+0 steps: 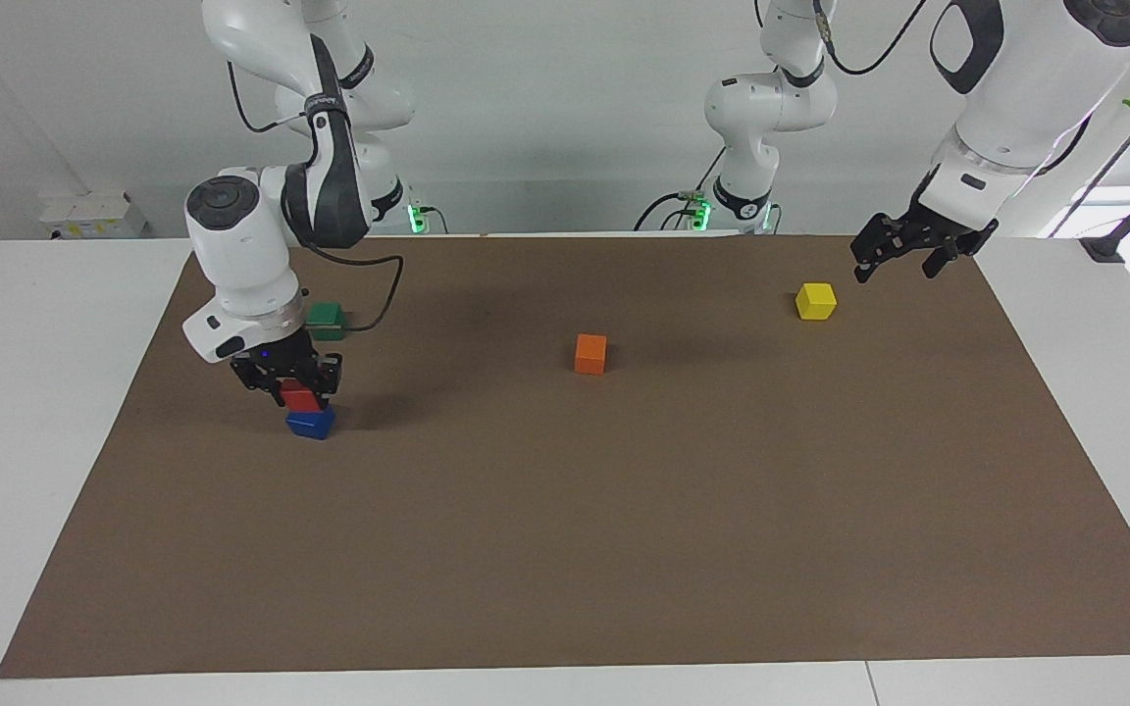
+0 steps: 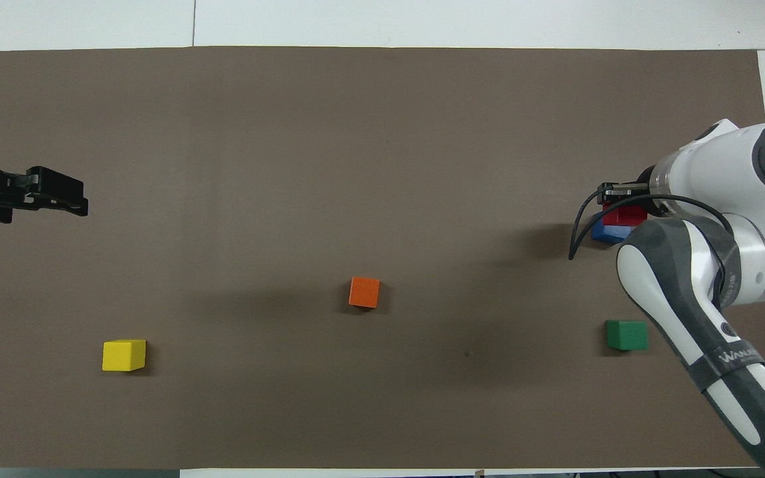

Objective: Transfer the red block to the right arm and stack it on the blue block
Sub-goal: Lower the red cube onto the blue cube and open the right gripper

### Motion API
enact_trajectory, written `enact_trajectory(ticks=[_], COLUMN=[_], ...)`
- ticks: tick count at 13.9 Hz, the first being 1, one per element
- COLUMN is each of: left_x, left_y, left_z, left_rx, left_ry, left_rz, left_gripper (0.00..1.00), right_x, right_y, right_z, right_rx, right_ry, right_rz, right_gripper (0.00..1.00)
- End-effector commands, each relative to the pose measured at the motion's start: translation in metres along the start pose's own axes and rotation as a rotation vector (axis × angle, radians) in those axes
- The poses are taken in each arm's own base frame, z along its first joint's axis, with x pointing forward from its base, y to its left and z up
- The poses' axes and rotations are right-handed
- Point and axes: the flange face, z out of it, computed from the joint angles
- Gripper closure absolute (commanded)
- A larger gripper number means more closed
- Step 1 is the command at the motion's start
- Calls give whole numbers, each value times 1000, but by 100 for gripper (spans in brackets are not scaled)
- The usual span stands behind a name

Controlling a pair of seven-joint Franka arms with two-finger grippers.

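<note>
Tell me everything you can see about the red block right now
The red block is a small bright red cube, plain and matte, with no markings visible. The right gripper is shut on it from above, so its top is hidden. It is held upright directly over the blue block, with a gap still between them. The pair is toward the right arm's end of the brown mat, farther from the robots than the green block.
</note>
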Motion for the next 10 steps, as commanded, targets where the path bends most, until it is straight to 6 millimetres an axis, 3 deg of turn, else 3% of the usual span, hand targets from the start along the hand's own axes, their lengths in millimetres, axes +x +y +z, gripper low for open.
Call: enact_trajectory(ticks=[1,7,10], left_x=[-1,-20,-10], left_y=[3,-6,-7], left_z=[-1,-6,-10], left_rx=[-11,-6,-11], left_ry=[-9,-58,12], left_rz=[19,0,5], left_gripper=[0,0,0], right_x=[-6,-8,-10], right_y=[19,20,21], right_z=[9,44,48], right_rx=[-11,7,3], right_ry=[12,19,-4], right_rz=[1,35,32], right_gripper=[100,100,100])
